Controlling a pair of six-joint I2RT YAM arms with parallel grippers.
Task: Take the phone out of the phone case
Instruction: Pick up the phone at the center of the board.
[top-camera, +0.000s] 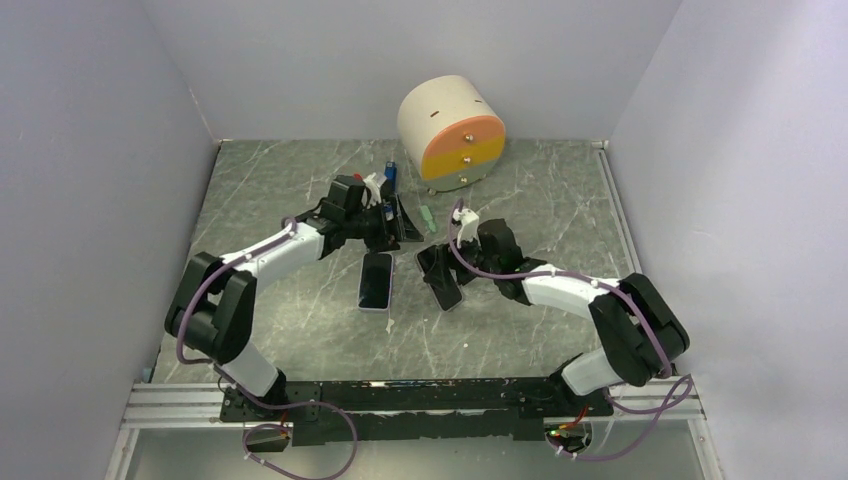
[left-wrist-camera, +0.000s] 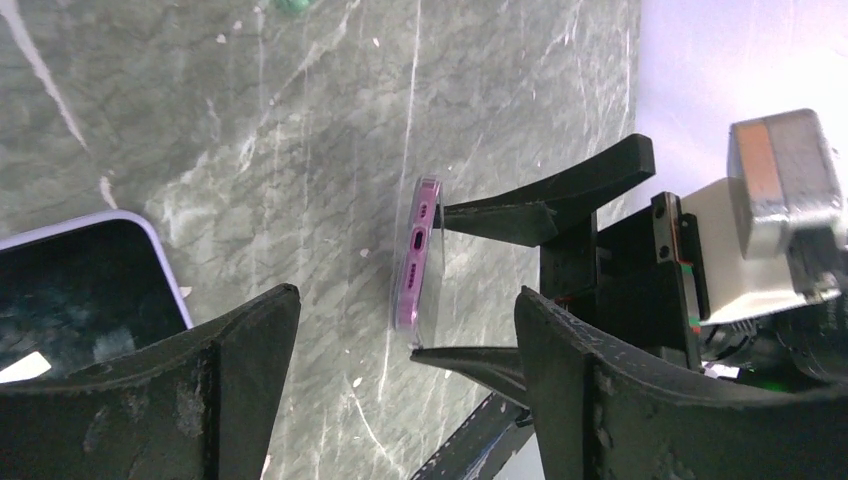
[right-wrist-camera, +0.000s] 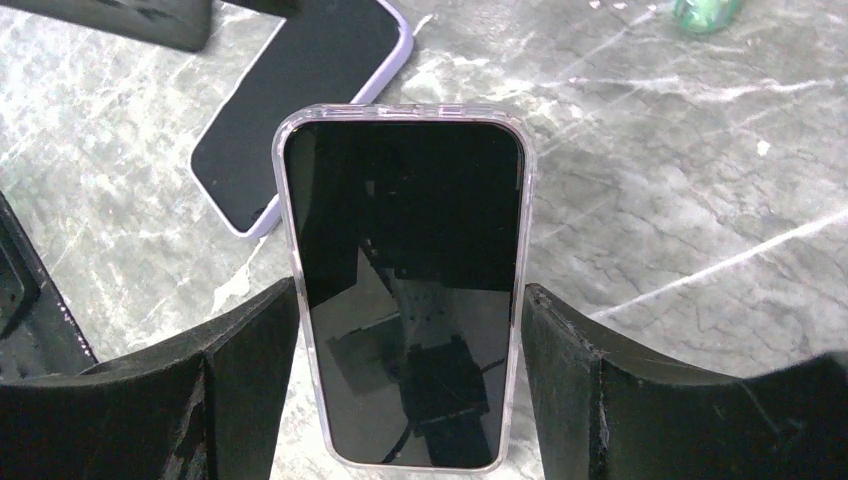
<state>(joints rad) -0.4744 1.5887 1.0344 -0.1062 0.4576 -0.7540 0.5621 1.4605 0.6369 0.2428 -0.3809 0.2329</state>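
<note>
A black-screened phone in a clear case (right-wrist-camera: 405, 290) stands on edge between my right gripper's (right-wrist-camera: 410, 330) fingers, which press on its two long sides. In the top view my right gripper (top-camera: 441, 276) holds it just above the table. The left wrist view shows it edge-on, pink inside the clear case (left-wrist-camera: 418, 260). My left gripper (left-wrist-camera: 405, 310) is open and empty, a little to the left of the held phone in the top view (top-camera: 392, 224). A second phone with a lilac rim (top-camera: 376, 281) lies flat, screen up, between the arms; it also shows in the right wrist view (right-wrist-camera: 300, 110).
A beige round box with orange and yellow drawer fronts (top-camera: 452, 132) stands at the back. A blue object (top-camera: 392, 172) and a small green piece (top-camera: 426, 216) lie behind the grippers. Grey walls close in the marble table (top-camera: 560, 200) on three sides.
</note>
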